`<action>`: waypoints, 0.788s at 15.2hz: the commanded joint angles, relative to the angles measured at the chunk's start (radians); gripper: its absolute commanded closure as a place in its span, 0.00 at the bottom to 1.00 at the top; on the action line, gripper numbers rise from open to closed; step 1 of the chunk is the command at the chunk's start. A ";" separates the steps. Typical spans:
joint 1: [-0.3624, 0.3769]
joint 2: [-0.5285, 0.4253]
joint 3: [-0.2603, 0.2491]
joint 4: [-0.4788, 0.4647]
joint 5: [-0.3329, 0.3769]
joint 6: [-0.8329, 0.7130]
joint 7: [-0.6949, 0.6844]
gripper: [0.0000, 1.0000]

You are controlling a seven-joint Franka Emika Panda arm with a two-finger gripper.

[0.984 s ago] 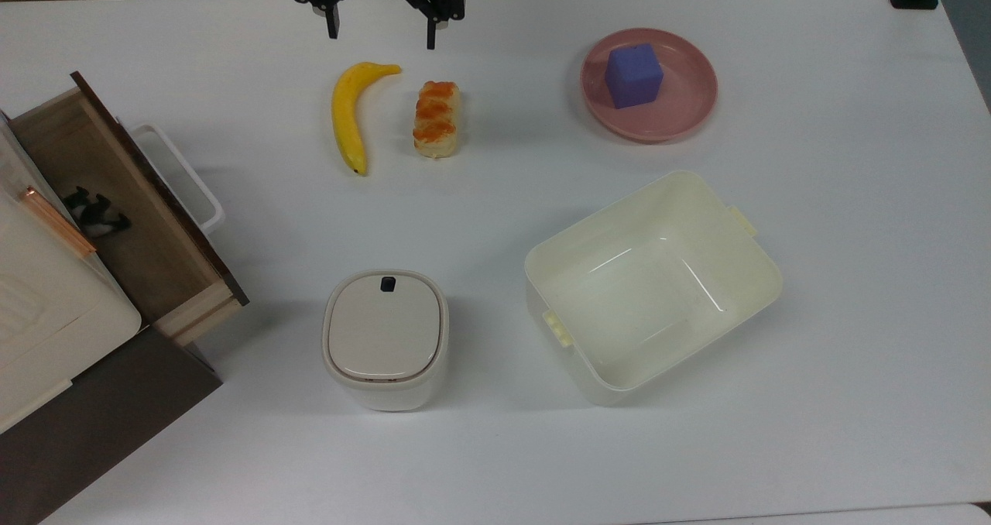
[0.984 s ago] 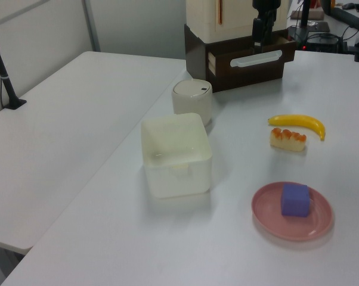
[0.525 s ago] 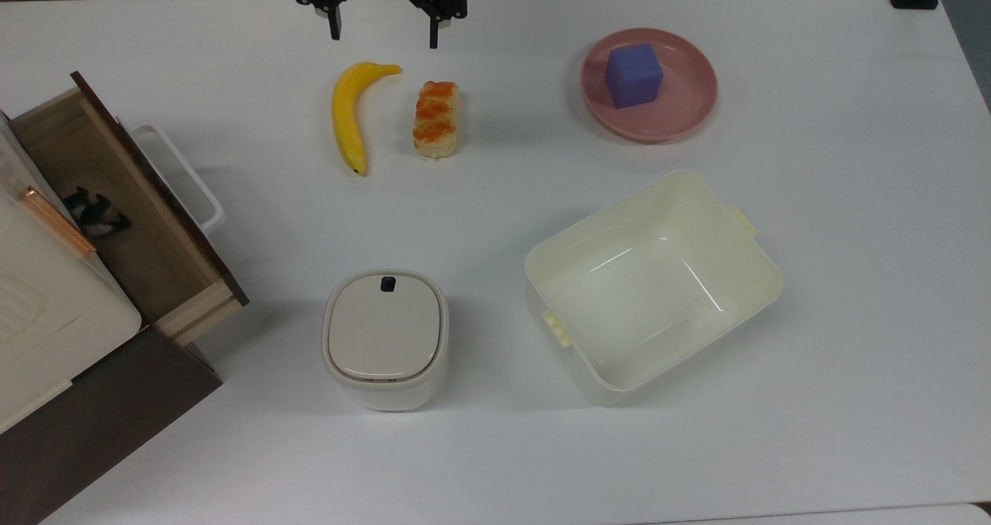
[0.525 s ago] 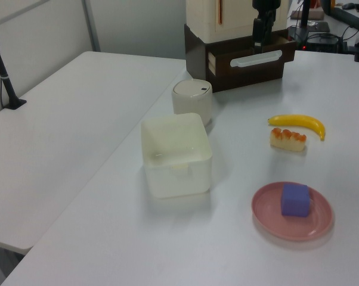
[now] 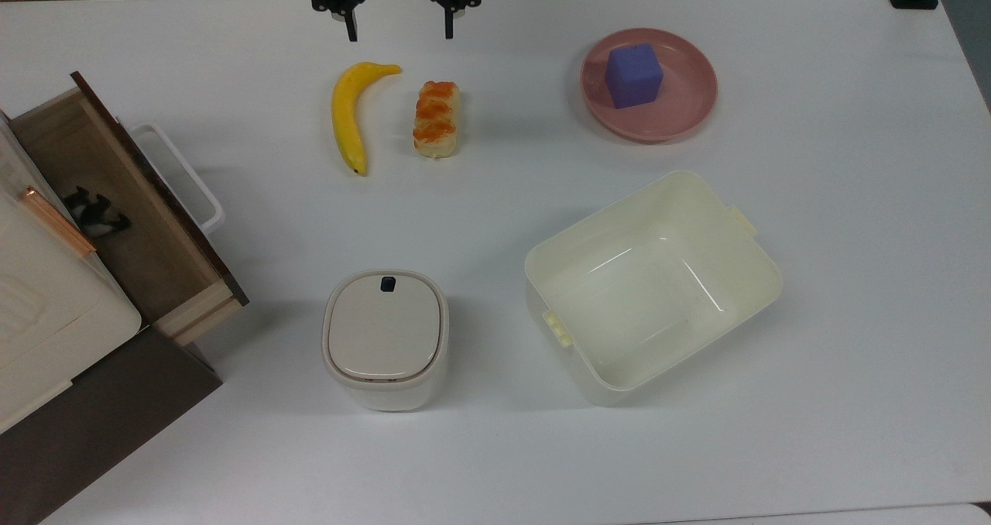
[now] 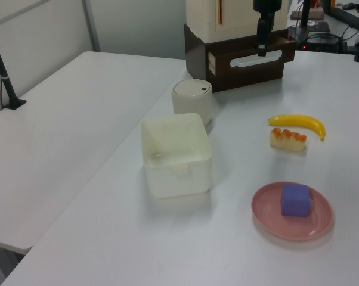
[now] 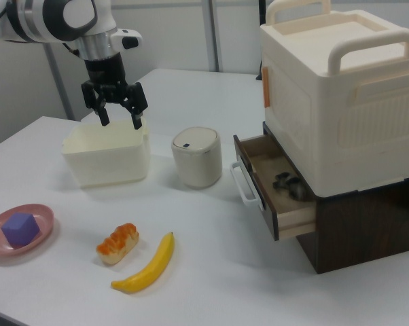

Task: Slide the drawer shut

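A light wood drawer with a dark brown front panel and white loop handle (image 7: 269, 185) stands pulled out of its dark cabinet at the right of the right view, a small dark object (image 7: 289, 183) lying inside. In the top view it sits at the left edge of the frame, its front panel (image 5: 159, 188) angled toward the white tabletop (image 5: 813, 316). The robot's black two-finger gripper (image 7: 117, 117) hangs in the upper left of the right view with its fingers spread and nothing between them, well apart from the drawer; closing it looks not yet begun. A yellow banana (image 5: 348, 111) and a glazed bread roll (image 5: 436, 117) lie just below the gripper (image 5: 396, 31) at the top of the top view. A white lidded bin (image 5: 385, 337), a cream plastic tub (image 5: 588, 370) and a pink plate (image 5: 681, 118) carrying a purple cube (image 5: 633, 74) fill the rest of the table. The front panel faces open tabletop, so a push there would likely meet nothing in its way.
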 commanded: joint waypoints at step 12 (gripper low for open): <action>0.010 -0.018 -0.009 -0.015 0.036 -0.055 -0.068 1.00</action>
